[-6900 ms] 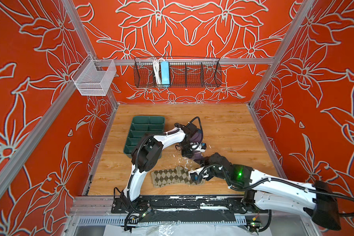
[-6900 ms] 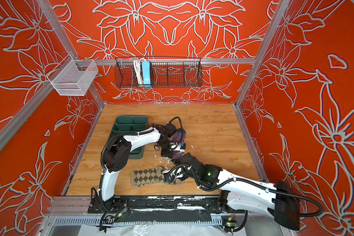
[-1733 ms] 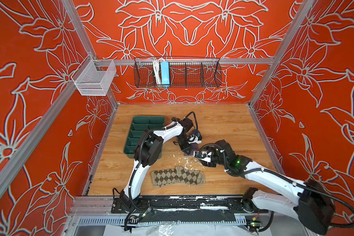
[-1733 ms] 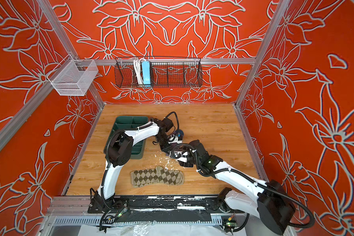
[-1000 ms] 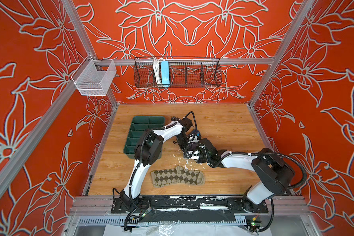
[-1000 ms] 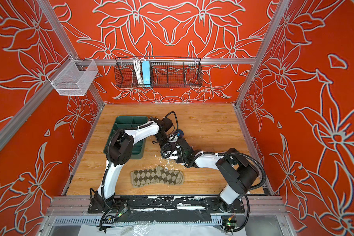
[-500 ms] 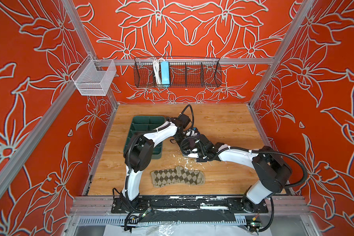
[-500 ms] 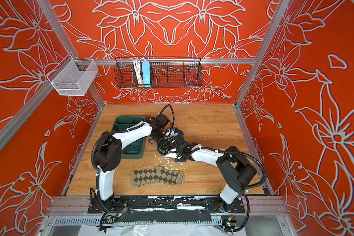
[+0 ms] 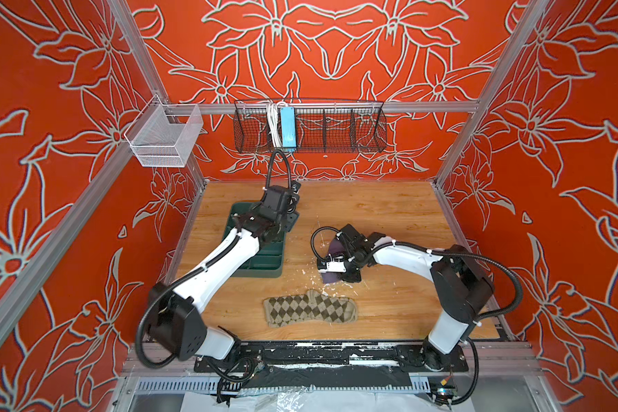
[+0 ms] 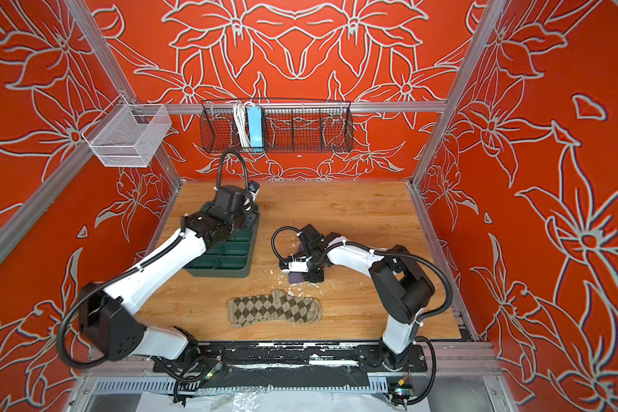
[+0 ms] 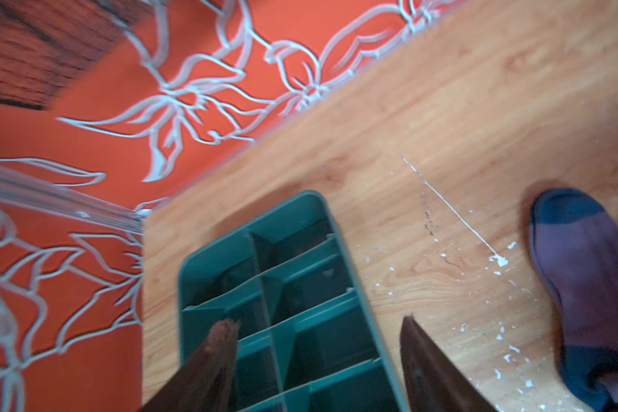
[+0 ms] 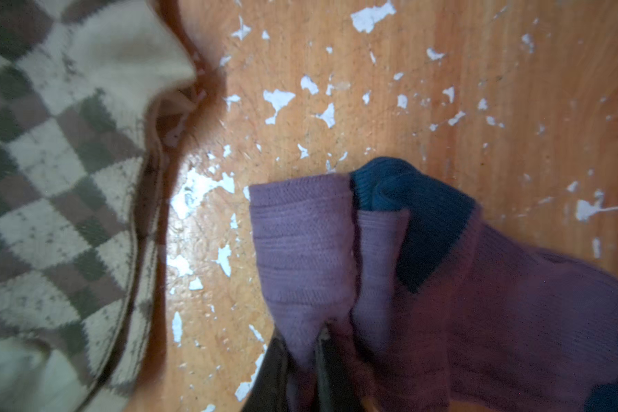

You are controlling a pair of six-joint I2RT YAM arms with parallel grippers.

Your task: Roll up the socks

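Two socks lay on the wooden table (image 9: 371,207). The purple sock (image 12: 496,314) sat bunched mid-table, with a fold of its leg pinched tight between the near-closed fingers (image 12: 270,367) of the right gripper (image 12: 300,344); its navy heel was just beyond the fingertips. The argyle sock (image 9: 309,312) lay flat nearer the front edge, close to the purple one but not touching, and clear of both grippers. One green divided tray (image 9: 264,265) stood on the left side. The left gripper (image 11: 318,330) hung above the tray, fingers (image 11: 222,337) spread wide and holding nothing, with the purple sock well apart from it, past the tray's edge.
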